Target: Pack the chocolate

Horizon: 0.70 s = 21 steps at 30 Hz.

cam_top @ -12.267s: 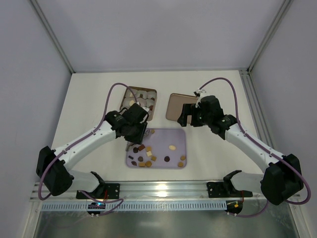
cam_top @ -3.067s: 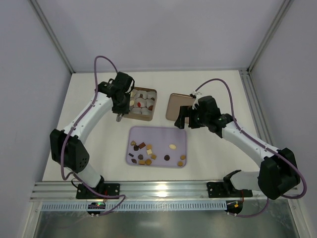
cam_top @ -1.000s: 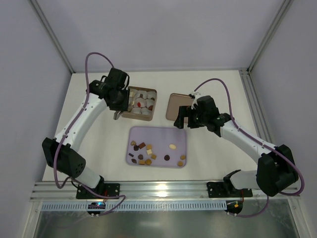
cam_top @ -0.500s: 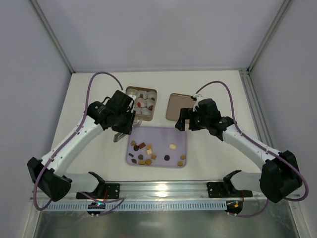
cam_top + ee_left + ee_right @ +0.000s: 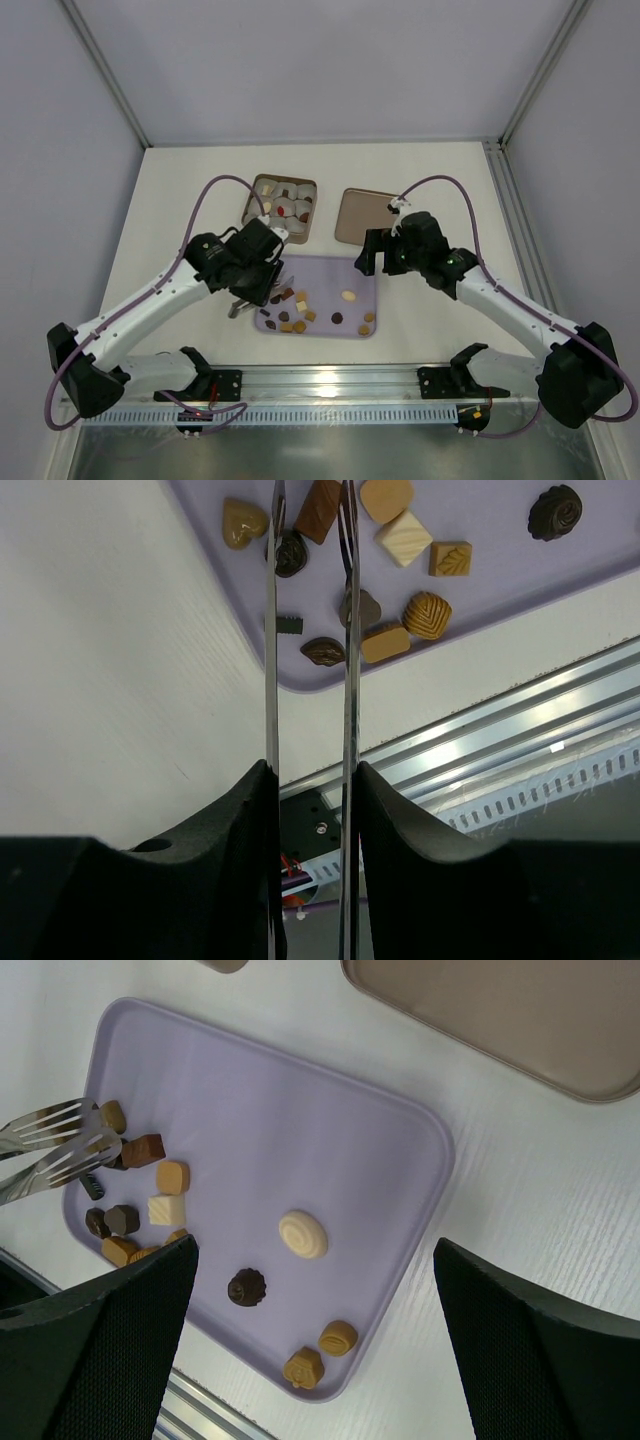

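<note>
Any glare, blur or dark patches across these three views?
Top external: evenly lit, glare on the metal rail. Left wrist: chocolates sharp, rail reflections bright, jaws underexposed black. Right wrist: purple tray and tongs crisp, jaws blurred dark masses in the lower corners.

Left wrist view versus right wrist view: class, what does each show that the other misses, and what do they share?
Only the left wrist: the slotted strip beyond the metal rail. Only the right wrist: the brown lid and the cream oval chocolate. Both: the lavender tray, the tongs and the cream square chocolate.
</note>
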### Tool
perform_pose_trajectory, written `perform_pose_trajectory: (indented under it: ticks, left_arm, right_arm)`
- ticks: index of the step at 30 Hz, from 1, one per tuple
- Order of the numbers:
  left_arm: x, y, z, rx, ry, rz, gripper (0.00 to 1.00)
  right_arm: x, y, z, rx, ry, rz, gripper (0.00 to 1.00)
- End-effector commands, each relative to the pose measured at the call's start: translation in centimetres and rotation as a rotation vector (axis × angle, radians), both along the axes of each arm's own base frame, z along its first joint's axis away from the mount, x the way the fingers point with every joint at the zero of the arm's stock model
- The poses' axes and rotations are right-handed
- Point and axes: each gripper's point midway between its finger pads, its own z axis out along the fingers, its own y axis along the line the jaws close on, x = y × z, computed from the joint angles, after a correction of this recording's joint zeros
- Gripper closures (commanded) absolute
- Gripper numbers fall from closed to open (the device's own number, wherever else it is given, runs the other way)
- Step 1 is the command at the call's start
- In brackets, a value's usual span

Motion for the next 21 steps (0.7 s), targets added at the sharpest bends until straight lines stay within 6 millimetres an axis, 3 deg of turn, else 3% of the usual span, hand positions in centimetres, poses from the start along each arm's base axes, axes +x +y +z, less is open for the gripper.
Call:
perform_pose_trajectory:
  ticks: [1,21]
  left_arm:
    - [0.2,-0.2,0.3,0.002,-0.03,0.003,0.61]
    - [0.9,-1.1,-1.9,0.094,0.0,-0.044,0.6]
  right_arm:
    - [0.1,-0.1,1.2,0.018,-0.041,-0.028,0.0]
    - [-0.3,-0.3,0.9,0.013,-0.043,-0.025,0.0]
